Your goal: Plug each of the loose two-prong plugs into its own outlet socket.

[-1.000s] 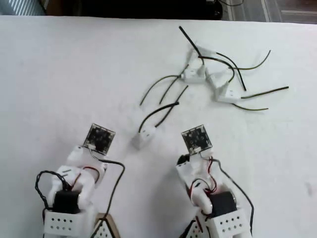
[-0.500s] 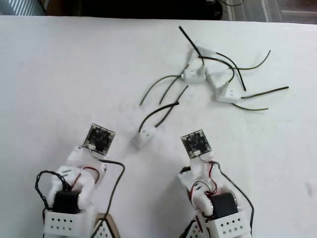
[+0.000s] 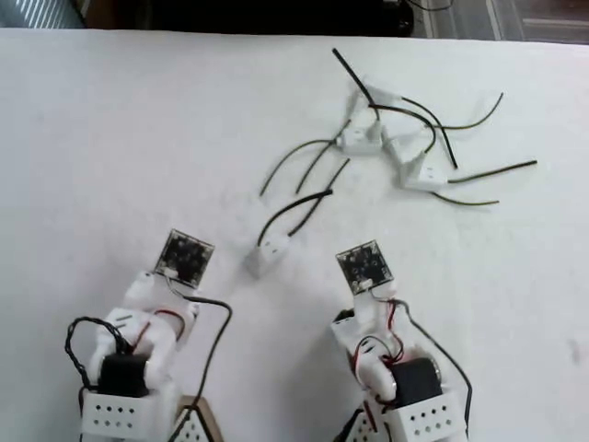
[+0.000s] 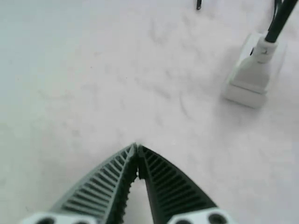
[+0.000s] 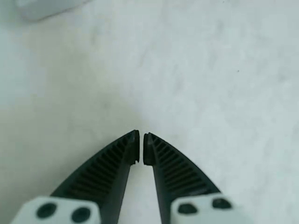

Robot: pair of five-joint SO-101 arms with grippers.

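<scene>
over the white table (image 4: 93, 70), the left pincer (image 4: 137, 151) is closed empty, the right pincer (image 5: 141, 140) closed to a hairline gap

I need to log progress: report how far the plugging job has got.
Done: no joined pair can be confirmed. In hand: nothing; left gripper and right gripper hang over bare table, jaws shut, empty. Left: the near plug between the arms and the tangled cluster farther out both lie untouched.

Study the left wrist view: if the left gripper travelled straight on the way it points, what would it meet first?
Nothing nearby: bare table lies ahead of the left gripper. The white corded connector sits off to one side of that line, so the way looks free as far as the picture shows.
</scene>
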